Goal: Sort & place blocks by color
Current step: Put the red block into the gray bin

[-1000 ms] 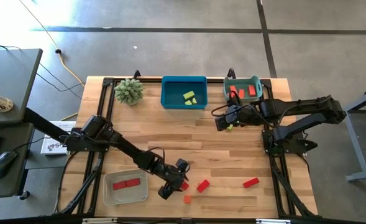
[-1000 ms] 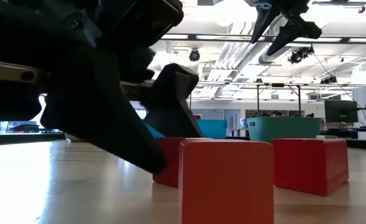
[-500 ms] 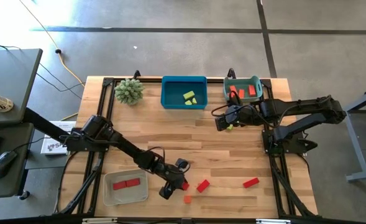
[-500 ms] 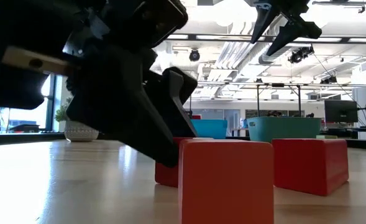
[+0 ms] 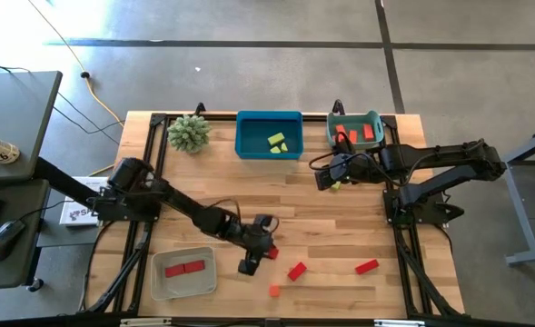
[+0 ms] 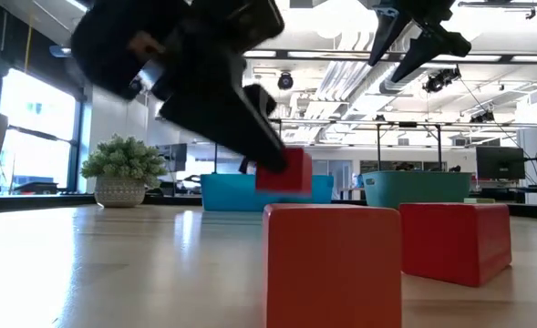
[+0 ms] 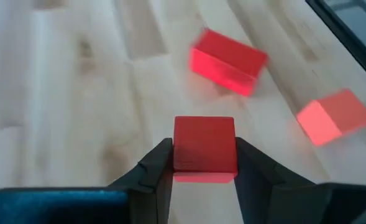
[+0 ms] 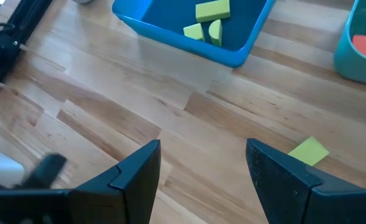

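Because red belongs in the grey tray (image 5: 163,284), the left pincer (image 7: 204,163) clamps a red cube (image 7: 204,149) clear of the surface (image 5: 321,222), while the right pincer (image 8: 201,163) hovers partly open, empty, near a yellow-green block (image 8: 308,150).

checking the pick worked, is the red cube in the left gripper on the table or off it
Off it. In the low view the red cube hangs clear above the table, and the left gripper fingers clamp its two sides.
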